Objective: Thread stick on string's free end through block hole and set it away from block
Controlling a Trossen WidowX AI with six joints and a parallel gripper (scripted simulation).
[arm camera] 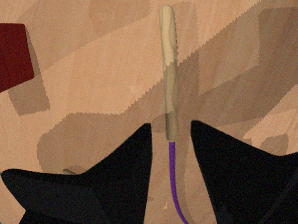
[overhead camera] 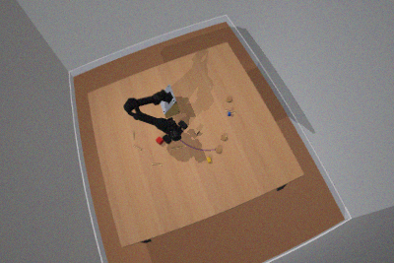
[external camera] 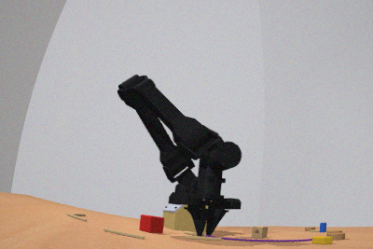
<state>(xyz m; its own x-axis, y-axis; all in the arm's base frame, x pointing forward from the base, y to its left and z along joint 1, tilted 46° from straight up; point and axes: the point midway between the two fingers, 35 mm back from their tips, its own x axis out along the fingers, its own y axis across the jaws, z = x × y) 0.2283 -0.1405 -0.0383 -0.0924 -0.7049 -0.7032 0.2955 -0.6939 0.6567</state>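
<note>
The stick on the string (arm camera: 170, 75) (overhead camera: 175, 148) lies on the table. In the wrist view it points away from the gripper, and its string end is between and just beyond the fingertips. My gripper (arm camera: 170, 128) (external camera: 204, 235) is partly open and low at the table, with a gap on both sides of the stick. The purple string (arm camera: 172, 162) (external camera: 266, 240) (overhead camera: 197, 148) runs back between the fingers and curves to the round button (overhead camera: 219, 150). The small wooden block (external camera: 259, 232) (overhead camera: 198, 133) stands near the gripper, with a dark hole visible in the exterior view.
A red cube (overhead camera: 160, 140) (external camera: 151, 224) (arm camera: 12, 57) stands beside the stick. A yellow block (overhead camera: 209, 160) (external camera: 322, 240) is near the button. A blue piece (overhead camera: 229, 113) (external camera: 323, 227) is farther off. A loose stick (overhead camera: 157, 164) (external camera: 124, 234) lies near the red cube.
</note>
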